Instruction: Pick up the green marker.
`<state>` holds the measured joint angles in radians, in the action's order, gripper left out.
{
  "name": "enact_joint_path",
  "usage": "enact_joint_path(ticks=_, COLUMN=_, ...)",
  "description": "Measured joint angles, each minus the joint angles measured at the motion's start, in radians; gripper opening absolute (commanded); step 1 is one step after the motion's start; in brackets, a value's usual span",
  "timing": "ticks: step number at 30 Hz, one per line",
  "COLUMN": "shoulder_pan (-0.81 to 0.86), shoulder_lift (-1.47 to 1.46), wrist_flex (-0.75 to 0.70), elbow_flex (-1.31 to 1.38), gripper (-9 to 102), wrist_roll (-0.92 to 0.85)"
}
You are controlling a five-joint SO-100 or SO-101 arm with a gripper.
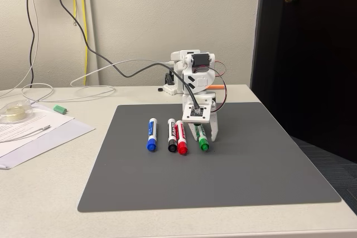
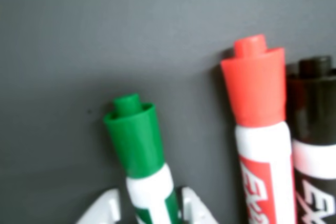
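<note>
The gripper (image 2: pixel 149 211) is seen lowered over the green marker (image 2: pixel 142 156), its white fingers (image 2: pixel 102 208) apart, one on each side of the barrel, not visibly touching it. The marker's long axis runs straight out between them, cap away from the wrist. It lies on a matte grey mat (image 1: pixel 251 154), rightmost of a row in the fixed view, just beside the red marker (image 2: pixel 260 140). Smooth plastic, round barrel, tapered cap.
</note>
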<state>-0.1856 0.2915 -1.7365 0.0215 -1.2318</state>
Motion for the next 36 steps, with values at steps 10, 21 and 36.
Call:
enact_joint_path(ticks=10, shoulder_pan=0.000, shoulder_lift=0.000, wrist_flex=0.000, elbow_flex=0.000, gripper=8, wrist_roll=0.000)
enact_joint_path(ticks=21, shoulder_pan=0.000, shoulder_lift=-0.002, wrist_flex=-0.002, elbow_flex=0.000, gripper=4, wrist_roll=0.005)
enact_joint_path(ticks=36, shoulder_pan=0.000, shoulder_lift=-0.054, wrist_flex=-0.015, elbow_flex=0.132, gripper=4, wrist_roll=0.035)
